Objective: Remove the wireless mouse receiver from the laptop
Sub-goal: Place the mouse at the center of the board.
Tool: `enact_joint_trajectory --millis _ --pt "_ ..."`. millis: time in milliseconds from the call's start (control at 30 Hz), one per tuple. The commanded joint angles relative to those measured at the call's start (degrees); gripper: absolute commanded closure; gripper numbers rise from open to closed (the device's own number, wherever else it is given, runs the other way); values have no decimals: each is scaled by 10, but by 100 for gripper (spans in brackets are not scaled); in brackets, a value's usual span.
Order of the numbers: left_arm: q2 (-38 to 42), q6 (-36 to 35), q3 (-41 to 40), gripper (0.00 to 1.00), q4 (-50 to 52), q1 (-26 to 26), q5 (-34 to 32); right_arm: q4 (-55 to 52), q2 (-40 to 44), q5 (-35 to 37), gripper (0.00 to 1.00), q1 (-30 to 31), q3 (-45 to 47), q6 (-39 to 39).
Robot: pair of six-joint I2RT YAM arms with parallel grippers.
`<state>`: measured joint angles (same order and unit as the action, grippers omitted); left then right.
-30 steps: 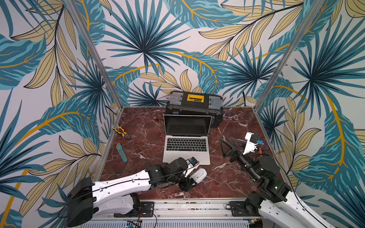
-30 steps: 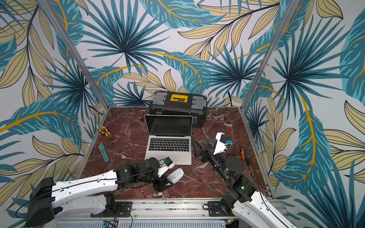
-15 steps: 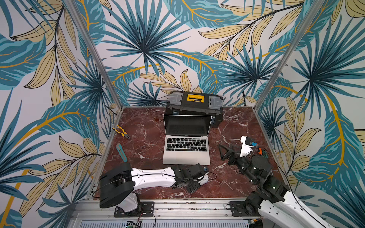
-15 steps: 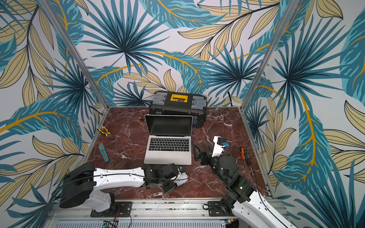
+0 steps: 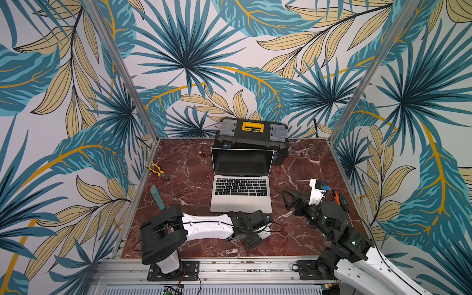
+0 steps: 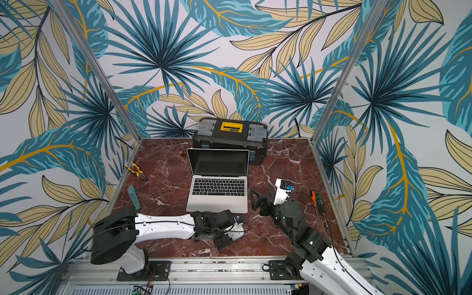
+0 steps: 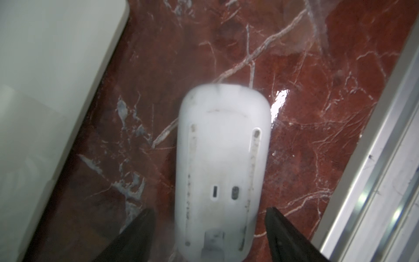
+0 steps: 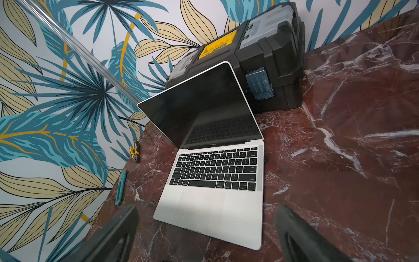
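Observation:
The laptop stands open mid-table, screen dark. In the right wrist view a small dark nub, apparently the receiver, sticks out of the right edge of the laptop. A white mouse lies underside up on the marble just in front of the laptop. My left gripper straddles it, open, with a gap between each finger and the mouse. My right gripper hovers open to the right of the laptop, facing it and holding nothing.
A black toolbox with a yellow handle sits behind the laptop. Pliers and a teal utility knife lie at the left. Screwdrivers lie at the right edge. An aluminium rail runs along the front.
The left arm has folded down low across the front of the table. Its jaws have opened off the mouse, which now lies on the marble. The right gripper shifted slightly towards the front.

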<state>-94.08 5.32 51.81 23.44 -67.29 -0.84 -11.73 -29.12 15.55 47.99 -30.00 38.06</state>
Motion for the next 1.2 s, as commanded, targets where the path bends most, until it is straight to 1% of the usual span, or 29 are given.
enact_joint_trajectory --millis 0,100,200,333,400,467,600,700,867,1000,1167 --pt "5 -5 9 16 -8 1 7 -24 -6 11 1 -1 3 14" --pt "17 1 -1 15 -3 1 20 -37 -21 -3 1 -1 -6 19" --pt "38 16 -23 15 -10 1 48 -64 -41 -13 2 -1 -20 23" --pt "75 39 -55 16 -35 0 100 -113 -75 -21 4 0 -41 34" --pt "91 51 -70 16 -50 -1 140 -128 -89 -27 4 -2 -48 41" --pt "95 60 -80 16 -62 -3 162 -133 -96 -35 4 -1 -51 45" --pt "93 67 -83 16 -66 -4 165 -121 -95 -36 4 -2 -49 50" --pt "93 73 -84 16 -69 -6 186 -117 -94 -31 4 -2 -50 51" --pt "87 83 -87 17 -69 -10 196 -117 -99 -32 4 -1 -56 48" --pt "78 87 -79 18 -96 -26 221 -117 -100 -28 4 -1 -54 48" --pt "68 87 -73 18 -100 -35 234 -113 -101 -27 4 -2 -52 51"
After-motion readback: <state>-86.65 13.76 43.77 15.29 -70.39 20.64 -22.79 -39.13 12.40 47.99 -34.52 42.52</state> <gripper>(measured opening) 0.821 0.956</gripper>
